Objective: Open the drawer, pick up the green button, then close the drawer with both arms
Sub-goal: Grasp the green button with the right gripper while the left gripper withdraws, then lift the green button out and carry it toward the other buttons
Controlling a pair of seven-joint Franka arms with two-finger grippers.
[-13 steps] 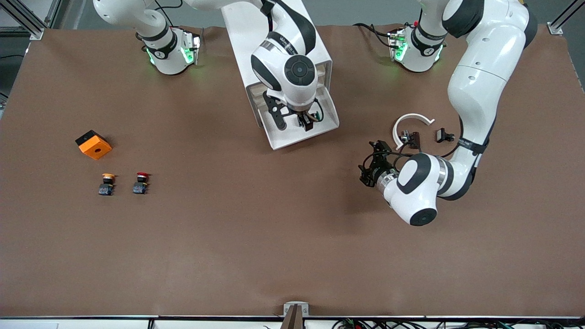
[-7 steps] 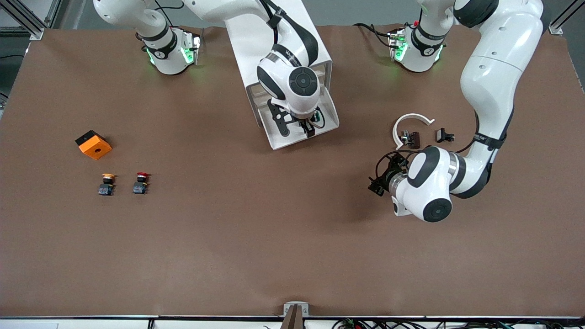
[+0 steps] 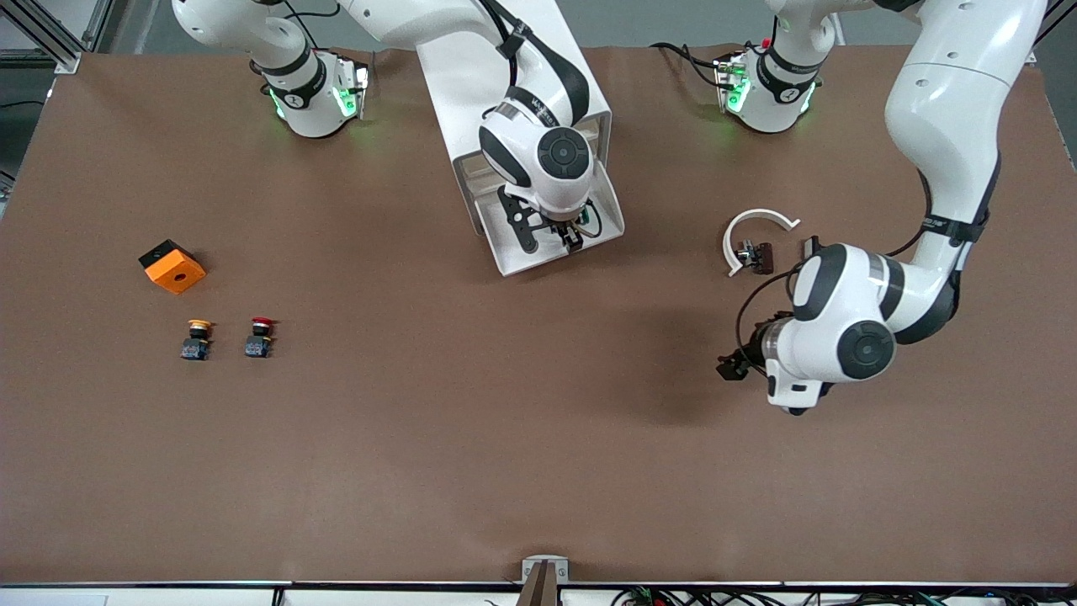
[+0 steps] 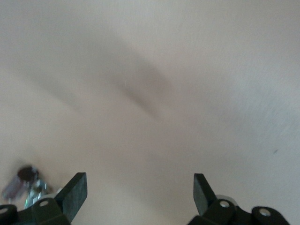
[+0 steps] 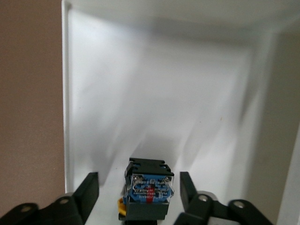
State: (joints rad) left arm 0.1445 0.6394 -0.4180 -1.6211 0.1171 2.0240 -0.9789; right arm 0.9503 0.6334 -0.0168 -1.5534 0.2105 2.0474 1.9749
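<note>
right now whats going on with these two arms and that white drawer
The drawer is pulled open. The right gripper hangs inside it, fingers open on either side of a button lying on the drawer floor, not yet closed on it; its cap colour can't be made out. The left gripper is open and empty over bare table toward the left arm's end.

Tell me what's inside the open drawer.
One button, dark-bodied, on the drawer floor between the right gripper's open fingers. Its cap is mostly covered by its body.
</note>
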